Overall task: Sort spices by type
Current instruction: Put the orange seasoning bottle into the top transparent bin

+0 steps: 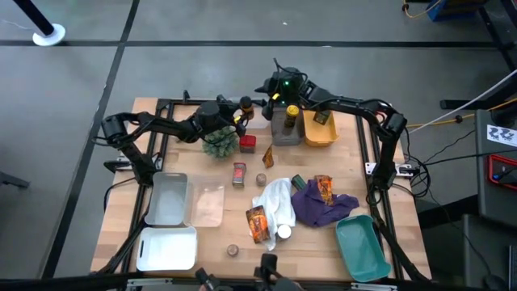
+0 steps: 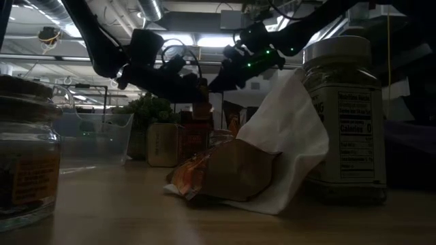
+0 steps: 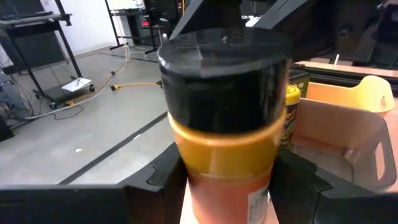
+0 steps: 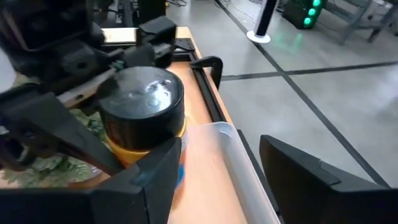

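A slim jar (image 1: 245,105) with a black cap, a yellow band and an amber body is held upright in the air near the table's far edge, beside a pale clear bin (image 1: 260,121). My left gripper (image 1: 239,115) comes in from the left and is shut on this jar (image 3: 224,124). My right gripper (image 1: 275,95) hovers open just right of the jar (image 4: 143,112), touching nothing, with its fingers (image 4: 149,180) over the clear bin's rim (image 4: 217,134). A yellow-capped jar (image 1: 291,113) sits in a grey bin (image 1: 284,133). A dark item lies in the yellow bin (image 1: 321,129). My left gripper pinches the jar's amber body (image 3: 217,186) below the yellow band, one finger (image 3: 165,180) on each side. The fingers reach it about level, from the table's left. The jar stays upright, and the low view shows it (image 2: 201,95) raised above the things on the table.
A spiky green plant (image 1: 220,144), a red tin (image 1: 247,144), a jar (image 1: 239,174) and a disc (image 1: 261,179) stand mid-table. White cloth (image 1: 275,206), purple cloth (image 1: 319,208) and foil packets (image 1: 258,224) lie nearer. White trays (image 1: 166,198) are on the left, a teal bin (image 1: 359,246) on the right.
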